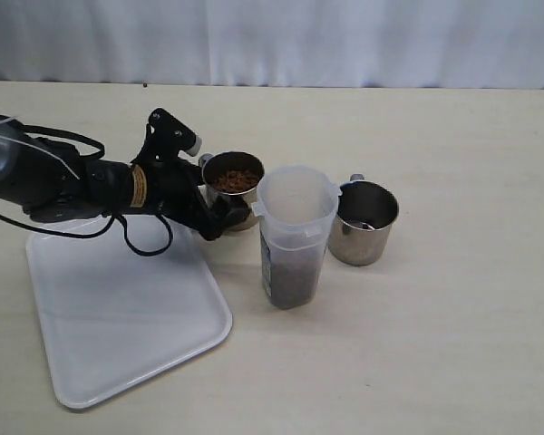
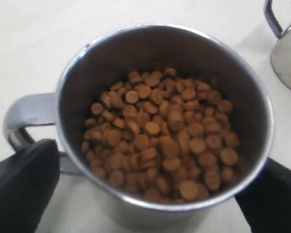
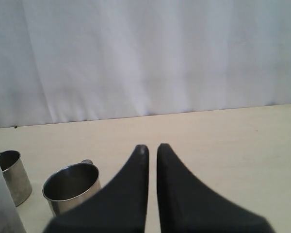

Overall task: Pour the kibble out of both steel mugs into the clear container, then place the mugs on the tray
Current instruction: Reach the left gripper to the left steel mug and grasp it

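Robot lab or test bench, a staged set rather than a lived-in room. A pale beige tabletop (image 1: 453, 344), plain and matte, runs edge to edge. A white pleated curtain (image 1: 344, 41) hangs as a backdrop along its far side; the right wrist view shows the same curtain closing off the room. A black robot arm (image 1: 72, 177) reaches in from the left, with loose cables (image 1: 140, 253) looping off it and a yellow label (image 1: 139, 186) on the casing. Props are grouped mid-table: white tray (image 1: 118, 317), clear container (image 1: 295, 204), left steel mug (image 1: 236, 161), right steel mug (image 1: 364, 227).
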